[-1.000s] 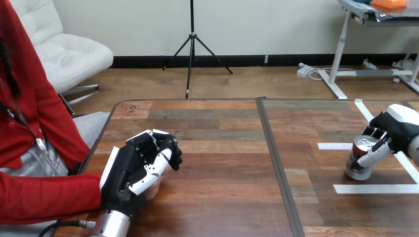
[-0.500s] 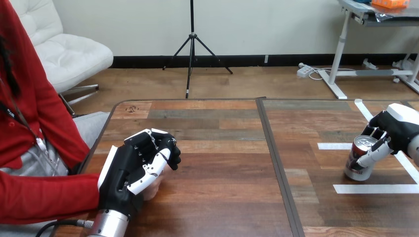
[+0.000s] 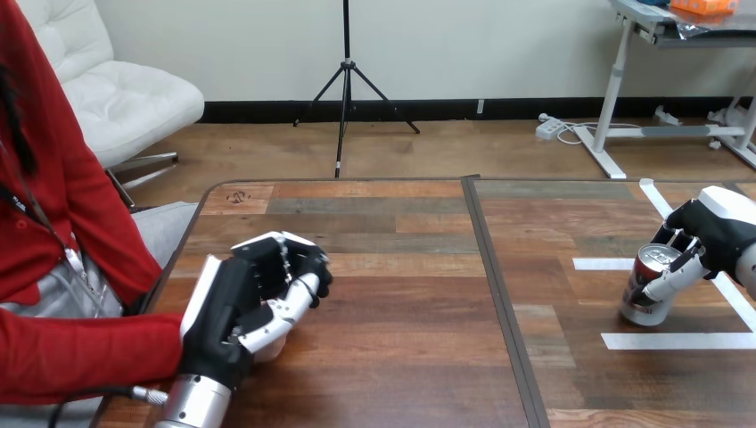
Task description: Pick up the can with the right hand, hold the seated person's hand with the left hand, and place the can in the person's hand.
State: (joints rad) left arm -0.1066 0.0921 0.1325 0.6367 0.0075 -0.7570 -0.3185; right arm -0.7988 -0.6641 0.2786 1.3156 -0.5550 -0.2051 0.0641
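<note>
I am wrapping my right hand round the can at the far right of the surface. My fingers are curling across its top and side, gripping it, while its base is resting on the wood. The can is standing inside a corner of white tape, with one strip running behind it and another lying in front of it.

Well apart from that, near the left edge of the surface, I am holding my left hand closed over the person's hand. My fingers there are curled round it and covering most of it, so just a pale sliver is showing beneath my thumb. The person's red sleeve is reaching in from the left and ending right at my palm. My silver left forearm is coming up from the bottom edge to meet it.
</note>
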